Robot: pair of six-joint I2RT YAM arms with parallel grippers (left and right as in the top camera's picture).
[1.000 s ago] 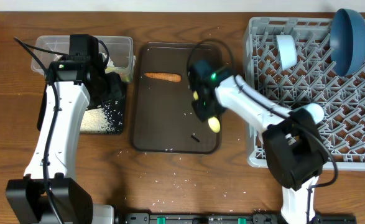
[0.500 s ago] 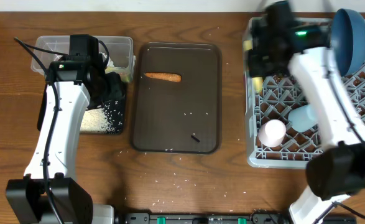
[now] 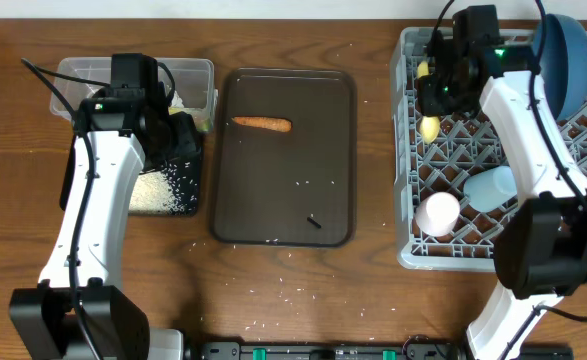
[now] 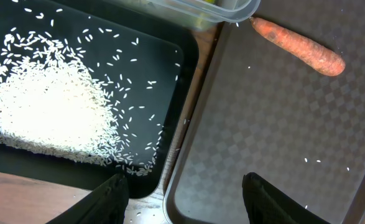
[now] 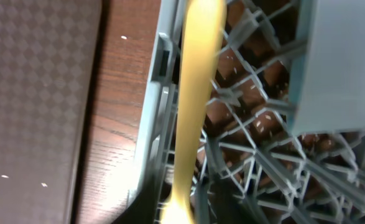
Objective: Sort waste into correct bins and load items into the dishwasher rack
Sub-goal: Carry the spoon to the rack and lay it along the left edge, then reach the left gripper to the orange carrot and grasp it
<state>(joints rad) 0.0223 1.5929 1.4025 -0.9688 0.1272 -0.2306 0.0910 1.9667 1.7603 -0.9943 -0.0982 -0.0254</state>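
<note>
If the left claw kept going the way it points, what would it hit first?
Likely the seam where the black tray and brown serving tray meet; the open left gripper points down right over it, though height is hard to judge.

A brown wooden bench (image 3: 373, 290) with visible grain lies under soft, even light, with a pale strip (image 3: 273, 8) behind its far edge and a black rail (image 3: 303, 352) along its near edge.

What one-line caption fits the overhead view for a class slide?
Right gripper holds the spoon over the rack; a carrot lies on the brown tray.
</note>
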